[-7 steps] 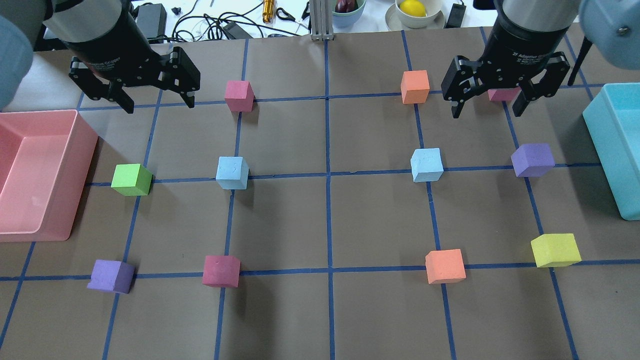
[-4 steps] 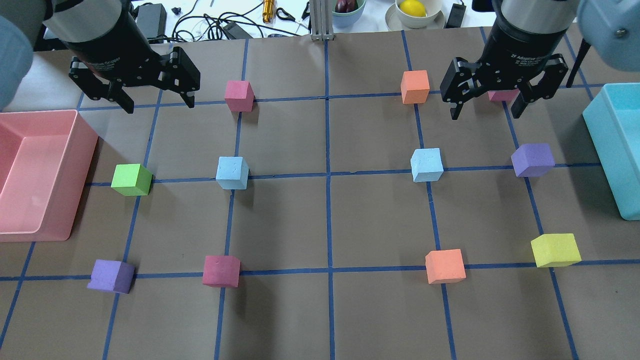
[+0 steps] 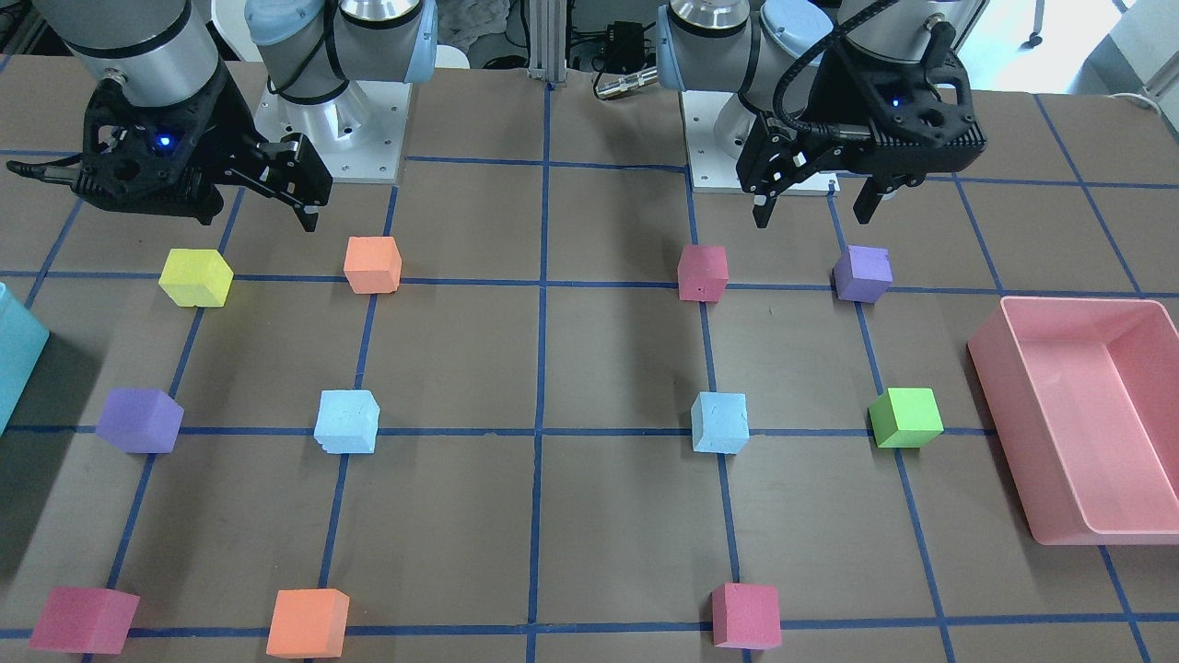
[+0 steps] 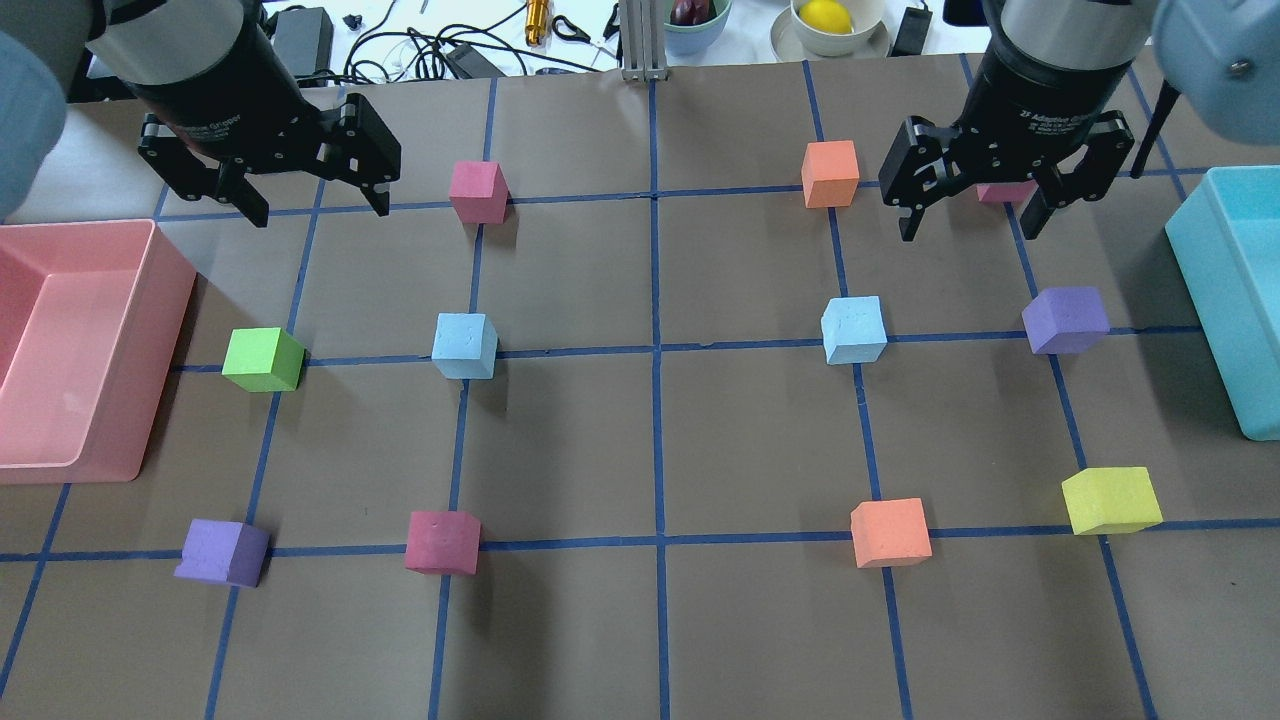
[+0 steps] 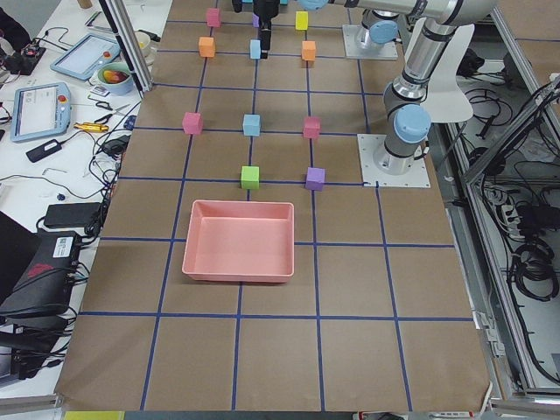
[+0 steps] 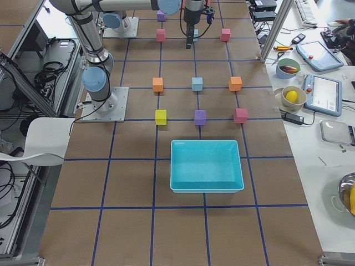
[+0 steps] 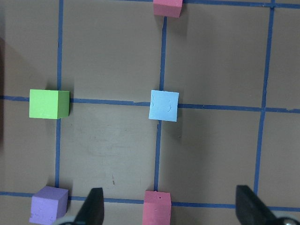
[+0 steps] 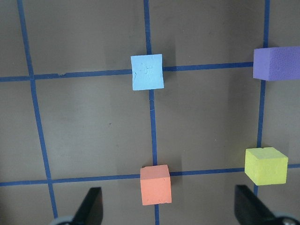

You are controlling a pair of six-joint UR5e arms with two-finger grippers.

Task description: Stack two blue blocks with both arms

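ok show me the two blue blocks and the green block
blue block on the robot's left [image 4: 465, 340], overhead view, top face
blue block on the robot's right [image 4: 853, 325], overhead view, top face
green block [image 4: 258, 355], overhead view, top face

The right gripper [image 4: 968, 228] has moved a little: in the overhead view it is now slightly more to the left and slightly lower than one second ago. More of the white lettering [image 4: 1058, 121] on its body can be read. The joint cap [image 4: 1215, 50] of the same arm has also shifted a little to the left.
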